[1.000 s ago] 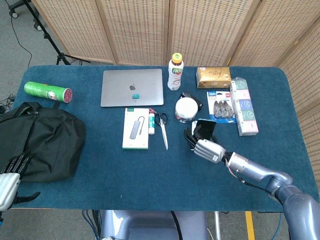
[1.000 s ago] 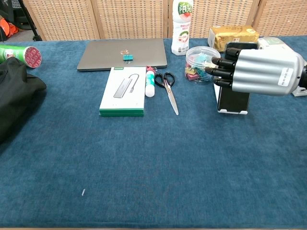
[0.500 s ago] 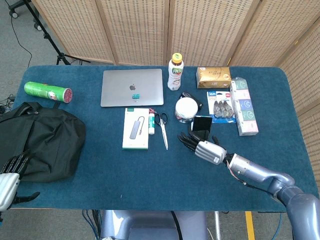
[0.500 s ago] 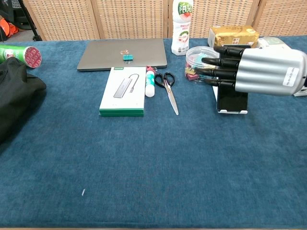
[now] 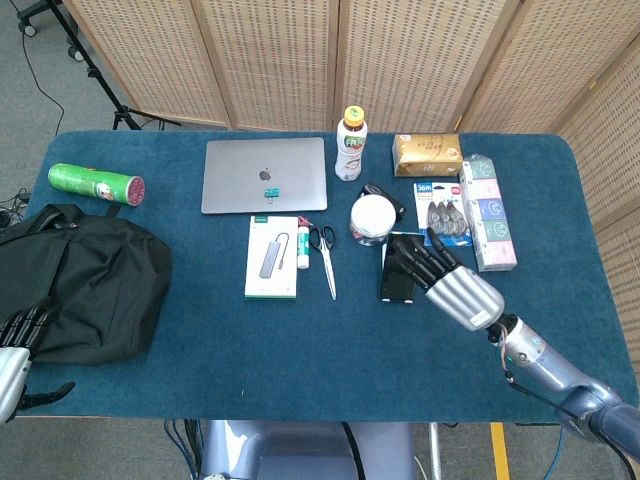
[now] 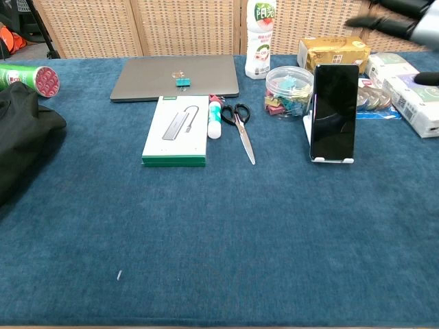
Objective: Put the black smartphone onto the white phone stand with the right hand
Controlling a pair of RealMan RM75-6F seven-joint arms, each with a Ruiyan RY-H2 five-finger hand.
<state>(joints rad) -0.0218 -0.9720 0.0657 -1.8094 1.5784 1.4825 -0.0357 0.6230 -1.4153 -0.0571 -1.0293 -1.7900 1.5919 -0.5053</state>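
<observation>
On blue felt table (image 6: 206, 233), glossy flat black smartphone (image 6: 335, 112) upright in white phone stand (image 6: 333, 159), right hand (image 5: 452, 285) empty, fingers spread.

Perhaps an office: laptop (image 5: 264, 174), scissors (image 5: 325, 254).

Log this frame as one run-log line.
phone: upright on stand | right hand: open, raised clear | left hand: idle by bag
</observation>
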